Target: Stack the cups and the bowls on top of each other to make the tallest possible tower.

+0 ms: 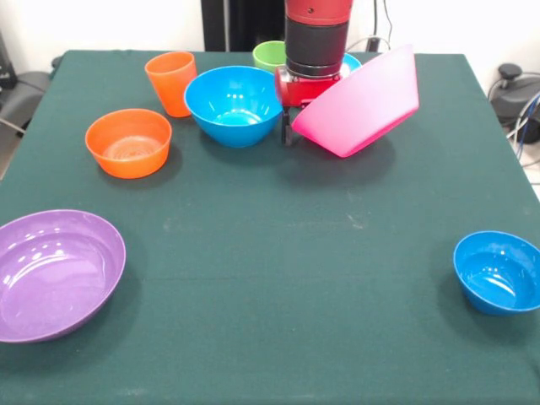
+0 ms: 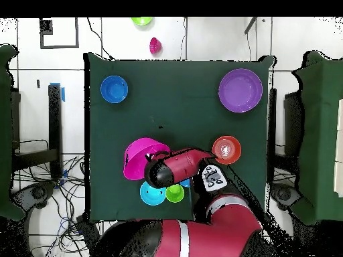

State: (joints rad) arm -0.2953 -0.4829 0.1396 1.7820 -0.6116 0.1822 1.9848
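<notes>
1. The table (image 1: 278, 253), covered in dark green cloth, carries everything; nothing is stacked on anything else.
2. The red and black arm (image 1: 317, 34) comes down at the far side. Its gripper (image 1: 289, 126) sits low between the blue bowl and the pink bowl; whether it is wide, narrow or holding the pink rim cannot be told.
3. The huge pink bowl (image 1: 363, 105) is tipped steeply on its side, its mouth facing up and away from the camera, its lower edge at the cloth just beside the gripper.
4. The large shallow purple bowl (image 1: 55, 274) stands upright at the near left corner in the front view, well apart from the rest.
5. The medium blue bowl (image 1: 234, 105) stands upright, just left of the gripper.
6. The small orange bowl (image 1: 128, 142) stands left of it, near the orange ribbed cup (image 1: 171, 82).
7. The small dark blue bowl (image 1: 499, 272) stands alone at the near right edge.
8. The small cyan bowl (image 2: 152, 194) and the lime green cup (image 2: 175, 193) sit side by side behind the arm, which hides most of them in the front view.
9. Count: six bowls, two cups.
10. Off the table, overhead, a small pink thing (image 2: 155, 45) and a green one (image 2: 141, 21) lie on the floor.
</notes>
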